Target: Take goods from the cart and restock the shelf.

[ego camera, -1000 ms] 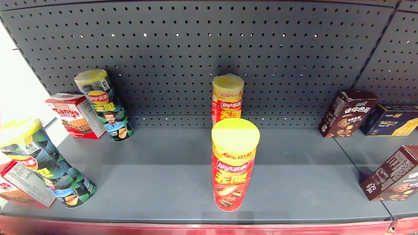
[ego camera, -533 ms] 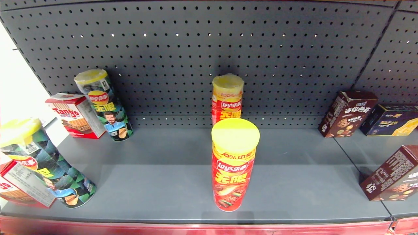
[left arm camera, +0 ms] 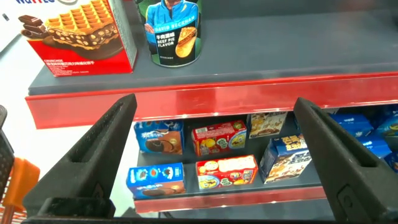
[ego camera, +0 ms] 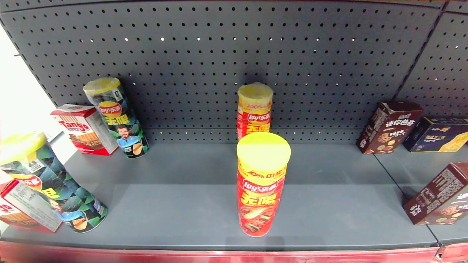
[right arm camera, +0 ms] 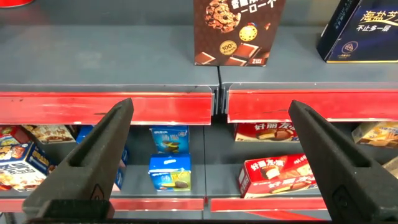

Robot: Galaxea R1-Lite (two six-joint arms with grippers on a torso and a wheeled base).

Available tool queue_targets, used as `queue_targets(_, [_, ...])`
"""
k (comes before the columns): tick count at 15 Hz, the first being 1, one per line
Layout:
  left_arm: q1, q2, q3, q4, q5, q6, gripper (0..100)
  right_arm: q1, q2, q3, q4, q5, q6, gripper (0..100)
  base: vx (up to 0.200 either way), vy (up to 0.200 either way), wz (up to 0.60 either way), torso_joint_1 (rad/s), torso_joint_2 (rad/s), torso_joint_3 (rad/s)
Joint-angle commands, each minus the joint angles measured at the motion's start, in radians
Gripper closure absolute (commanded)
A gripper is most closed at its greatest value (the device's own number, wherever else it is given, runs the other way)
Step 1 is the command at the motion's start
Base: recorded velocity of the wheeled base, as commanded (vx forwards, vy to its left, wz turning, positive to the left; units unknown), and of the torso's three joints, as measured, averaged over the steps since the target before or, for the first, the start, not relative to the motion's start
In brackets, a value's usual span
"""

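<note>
Left tool: the left tool (left arm camera: 214,109) is released, jaws spread wide with nothing between them. It hangs in front of the shelf's red lip (left arm camera: 249,99), below the wafer box (left arm camera: 81,31).
Right tool: the right tool (right arm camera: 211,107) is likewise released and empty, low in front of the shelf, under the brown cookie box (right arm camera: 236,31).
Shelf: on the grey shelf (ego camera: 182,190) two red chip cans stand upright in a file, the front red can (ego camera: 261,186) near the edge and the back red can (ego camera: 255,109) against the pegboard. Bare board lies on either side of them.
Neighbours: green chip cans (ego camera: 51,186) and wafer boxes are at the left; cookie boxes (ego camera: 438,195) and a navy box (ego camera: 438,135) are at the right.
Cart: an orange piece (left arm camera: 18,183) at the edge of the left wrist view may belong to it; I cannot tell.
Stage: I judge I am between items, with the next pick not yet made.
Risk, tipping: the red cans are tall and narrow. A new can brought in low over the lip could clip the front one and knock it onto the back one.
Risk, lip: raising either arm from here without backing off first could catch a finger under the red lip.
Risk, grip: a smooth round can squeezed off-centre may twist or slip, so I would close across its middle.
</note>
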Motion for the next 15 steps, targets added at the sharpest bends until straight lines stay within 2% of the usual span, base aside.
queue_targets(1, [0.0,0.0,0.0,0.0,0.0,0.0,0,0.0,0.002,0.0,0.0,0.0,0.0,0,0.0,0.0,0.0,0.0,0.0,0.0])
queue_targets(15, [0.0,0.0,0.0,0.0,0.0,0.0,0,0.0,0.002,0.0,0.0,0.0,-0.002,0,0.0,0.0,0.0,0.0,0.0,0.0])
